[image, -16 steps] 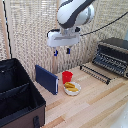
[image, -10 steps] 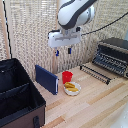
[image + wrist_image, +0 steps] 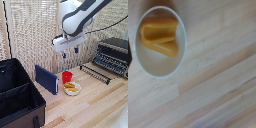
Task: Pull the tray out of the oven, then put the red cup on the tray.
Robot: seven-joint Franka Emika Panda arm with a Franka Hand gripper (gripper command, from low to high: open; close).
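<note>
The red cup (image 3: 67, 76) stands upright on the wooden table, just behind a small white plate (image 3: 72, 88) of yellow food. My gripper (image 3: 70, 53) hangs open and empty well above the cup, touching nothing. The black oven (image 3: 116, 49) sits at the exterior view's right with its door (image 3: 95, 74) folded down. A dark barred tray (image 3: 107, 63) shows at the oven's mouth; how far it sticks out is unclear. In the wrist view only the plate (image 3: 153, 60) with its yellow food (image 3: 160, 36) and bare wood appear; the fingers are out of frame.
A blue flat box (image 3: 46, 79) stands on edge at the exterior view's left of the cup. A large open black case (image 3: 17, 97) fills the left foreground. A wicker screen (image 3: 30, 35) backs the table.
The gripper has drifted slightly toward the exterior view's right. The cup, plate and oven have not moved.
</note>
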